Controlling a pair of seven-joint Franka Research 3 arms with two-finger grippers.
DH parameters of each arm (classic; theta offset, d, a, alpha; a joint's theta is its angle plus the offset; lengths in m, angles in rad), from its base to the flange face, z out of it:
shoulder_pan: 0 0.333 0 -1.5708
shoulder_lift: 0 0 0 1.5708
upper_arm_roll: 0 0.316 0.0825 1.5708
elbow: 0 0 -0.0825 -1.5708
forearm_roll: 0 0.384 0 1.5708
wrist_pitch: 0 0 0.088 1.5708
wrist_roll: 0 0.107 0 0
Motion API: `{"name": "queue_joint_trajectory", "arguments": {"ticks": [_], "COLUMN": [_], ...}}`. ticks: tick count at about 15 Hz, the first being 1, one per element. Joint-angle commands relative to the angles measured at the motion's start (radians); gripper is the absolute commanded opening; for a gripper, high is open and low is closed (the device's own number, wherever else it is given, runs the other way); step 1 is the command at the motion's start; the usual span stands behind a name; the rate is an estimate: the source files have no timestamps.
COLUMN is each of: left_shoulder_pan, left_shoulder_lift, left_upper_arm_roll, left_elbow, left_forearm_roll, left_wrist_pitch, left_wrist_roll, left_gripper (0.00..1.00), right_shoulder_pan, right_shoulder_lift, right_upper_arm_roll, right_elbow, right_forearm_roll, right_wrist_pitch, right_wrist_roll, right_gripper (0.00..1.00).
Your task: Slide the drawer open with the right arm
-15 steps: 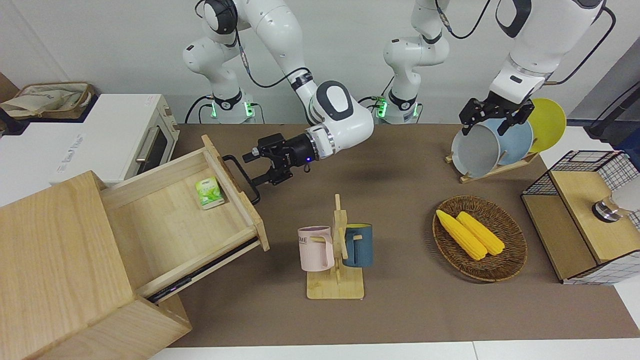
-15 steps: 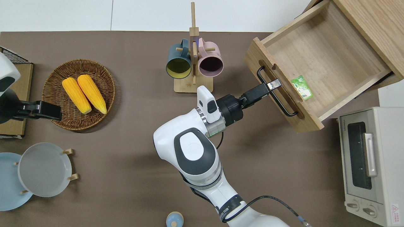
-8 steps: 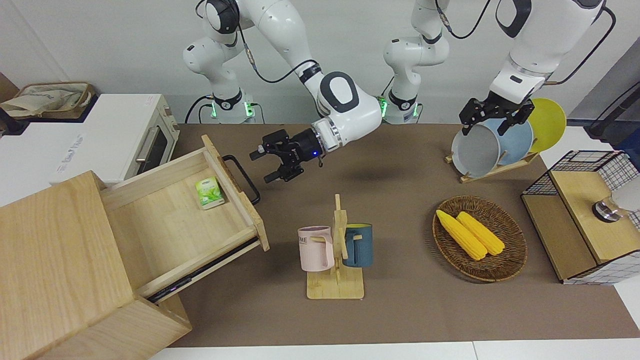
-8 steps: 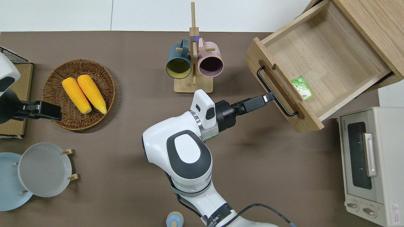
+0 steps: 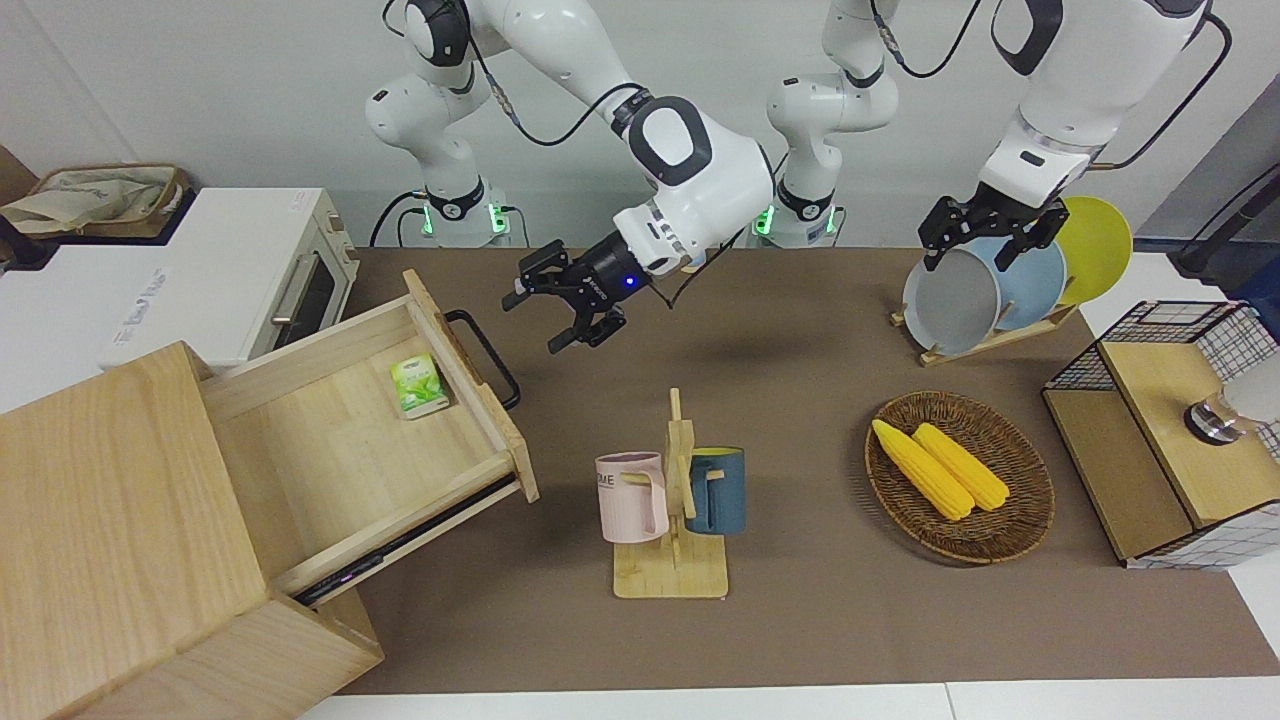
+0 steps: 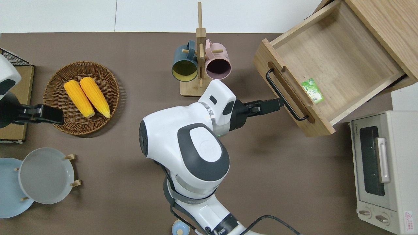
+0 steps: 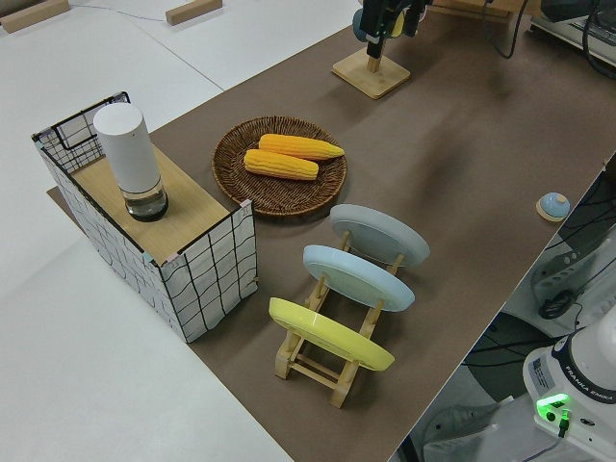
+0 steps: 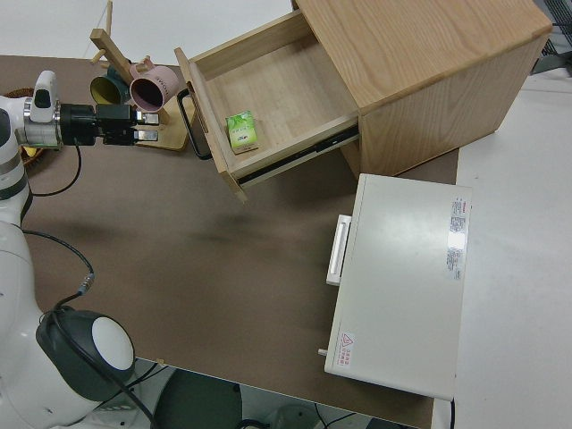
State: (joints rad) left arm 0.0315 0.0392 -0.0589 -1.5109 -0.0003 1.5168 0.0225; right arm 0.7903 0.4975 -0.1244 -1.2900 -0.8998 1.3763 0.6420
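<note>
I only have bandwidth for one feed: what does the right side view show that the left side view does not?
Only the right side view shows in full the open drawer, its black handle, the green packet inside, the toaster oven and the open right gripper. Only the left side view shows the whole corn basket, plate rack and mesh box. Both show the mug stand.

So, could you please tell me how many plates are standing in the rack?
3, all in the wooden rack at the left arm's end of the table: a grey plate, a blue plate and a yellow plate.
</note>
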Motion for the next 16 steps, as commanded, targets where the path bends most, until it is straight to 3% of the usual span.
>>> {"name": "queue_joint_trajectory", "arguments": {"ticks": [1, 10, 16], "left_shoulder_pan": [0.005, 0.005, 0.005], "left_shoulder_lift": [0.011, 0.011, 0.011], "left_upper_arm_roll": [-0.007, -0.007, -0.007], "left_elbow": [0.024, 0.026, 0.024], "left_forearm_roll": [0.017, 0.017, 0.017], "left_wrist_pitch": [-0.02, -0.02, -0.02], "left_wrist_roll": [0.01, 0.01, 0.01], "left_gripper": [0.99, 0.99, 0.99], "right_shoulder_pan": [-0.058, -0.196, -0.33], "right_shoulder_lift": [-0.059, -0.215, -0.292], "right_upper_arm_roll": [0.009, 0.011, 0.011], "right_elbow": [0.029, 0.029, 0.027], "right_forearm_roll": [0.109, 0.408, 0.625], "right_wrist_pitch": [0.01, 0.043, 0.043], "right_wrist_roll": [-0.05, -0.125, -0.182], "right_gripper": [0.979, 0.979, 0.979]}}
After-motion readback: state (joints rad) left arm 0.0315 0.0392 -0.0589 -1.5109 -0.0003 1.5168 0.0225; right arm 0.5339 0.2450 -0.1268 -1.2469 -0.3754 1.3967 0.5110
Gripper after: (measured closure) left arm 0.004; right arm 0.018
